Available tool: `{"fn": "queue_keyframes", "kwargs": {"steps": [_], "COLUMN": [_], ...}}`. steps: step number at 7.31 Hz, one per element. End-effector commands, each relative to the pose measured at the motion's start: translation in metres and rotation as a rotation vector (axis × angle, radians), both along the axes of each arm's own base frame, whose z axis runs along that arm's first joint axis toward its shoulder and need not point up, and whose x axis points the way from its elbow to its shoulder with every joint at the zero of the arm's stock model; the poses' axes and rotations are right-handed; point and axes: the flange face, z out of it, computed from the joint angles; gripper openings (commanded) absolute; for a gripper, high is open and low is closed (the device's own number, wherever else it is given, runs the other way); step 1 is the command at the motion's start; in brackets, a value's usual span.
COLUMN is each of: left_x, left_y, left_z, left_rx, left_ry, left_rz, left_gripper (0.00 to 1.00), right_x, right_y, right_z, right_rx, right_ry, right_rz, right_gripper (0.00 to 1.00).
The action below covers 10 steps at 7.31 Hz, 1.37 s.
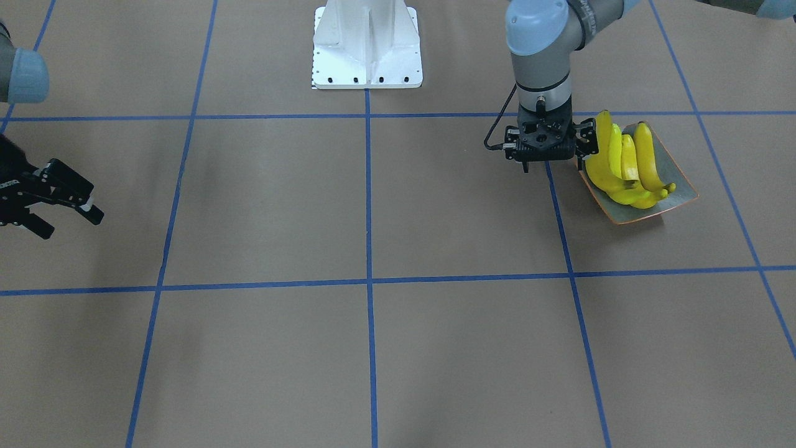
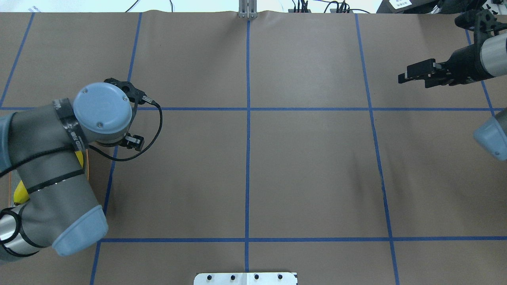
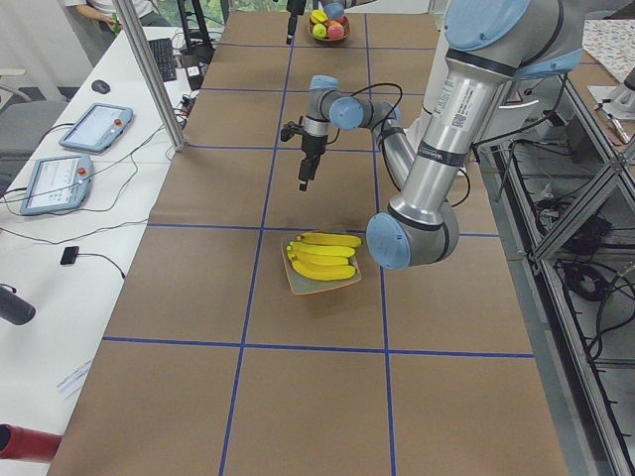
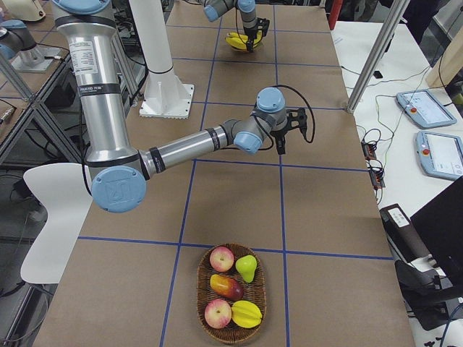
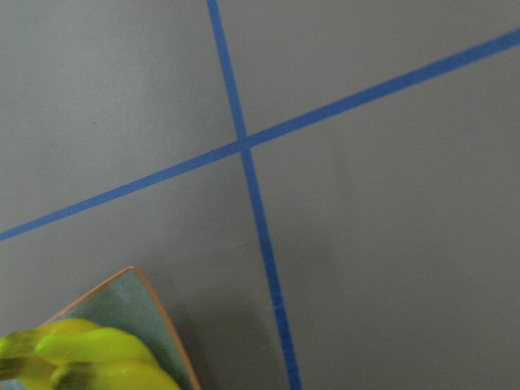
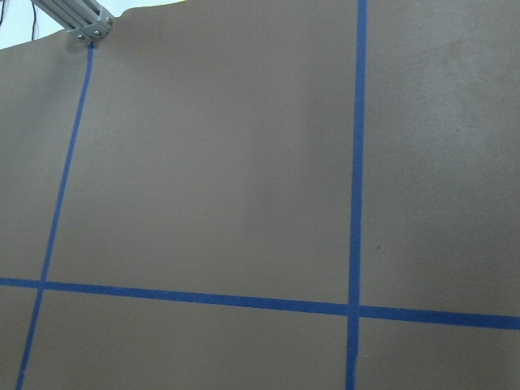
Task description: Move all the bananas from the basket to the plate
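Several yellow bananas (image 1: 625,165) lie side by side on the square grey-green plate (image 1: 678,186) with an orange-brown rim. They also show in the exterior left view (image 3: 322,261) and at the lower left of the left wrist view (image 5: 89,357). My left gripper (image 1: 551,160) points down at the table just beside the plate's edge, open and empty. In the overhead view my left arm hides most of the plate, with only a banana tip (image 2: 20,192) showing. My right gripper (image 1: 69,224) is open and empty, far off at the other end of the table.
A wicker basket (image 4: 205,318) near the right end of the table holds apples and other fruit; I see no bananas in it. The white robot base (image 1: 367,46) stands at the table's back edge. Blue tape lines grid the brown table.
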Motion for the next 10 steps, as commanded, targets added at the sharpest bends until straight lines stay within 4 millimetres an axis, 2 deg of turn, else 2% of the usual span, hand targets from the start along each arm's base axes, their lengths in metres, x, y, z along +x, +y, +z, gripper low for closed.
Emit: {"fn": "queue_keyframes", "kwargs": {"steps": [1, 2, 3, 4, 5, 6, 7, 8, 9, 10], "left_x": [-0.061, -0.107, -0.142, -0.176, -0.2, -0.227, -0.251, -0.28, -0.291, -0.298], "left_y": [-0.041, -0.064, -0.08, -0.091, -0.1, -0.108, -0.123, -0.14, -0.135, -0.127], "left_z": [-0.011, -0.011, 0.005, 0.028, 0.052, 0.077, 0.112, 0.141, 0.165, 0.18], "left_rx": [-0.068, -0.063, -0.081, -0.079, -0.072, -0.066, -0.093, -0.169, -0.209, -0.201], "left_ry": [0.168, 0.217, 0.24, 0.251, 0.248, 0.227, 0.216, 0.304, 0.378, 0.385], "left_rz": [-0.021, 0.027, 0.053, 0.095, 0.138, 0.154, 0.155, 0.116, 0.103, 0.092], "left_gripper": [0.99, 0.99, 0.99, 0.99, 0.99, 0.99, 0.99, 0.99, 0.99, 0.99], "right_x": [0.045, 0.062, 0.086, 0.109, 0.126, 0.131, 0.134, 0.136, 0.138, 0.139], "right_y": [-0.015, -0.018, -0.019, -0.018, -0.015, -0.007, 0.001, 0.011, 0.022, 0.029], "right_z": [0.026, 0.041, 0.054, 0.069, 0.079, 0.085, 0.087, 0.091, 0.086, 0.085], "right_rx": [0.029, 0.003, -0.019, -0.031, -0.046, -0.057, -0.06, -0.066, -0.061, -0.066], "right_ry": [0.142, 0.196, 0.242, 0.286, 0.31, 0.315, 0.315, 0.317, 0.314, 0.311], "right_rz": [-0.078, -0.115, -0.147, -0.206, -0.247, -0.253, -0.252, -0.253, -0.246, -0.241], "right_gripper": [1.0, 1.0, 1.0, 1.0, 1.0, 1.0, 1.0, 1.0, 1.0, 1.0]}}
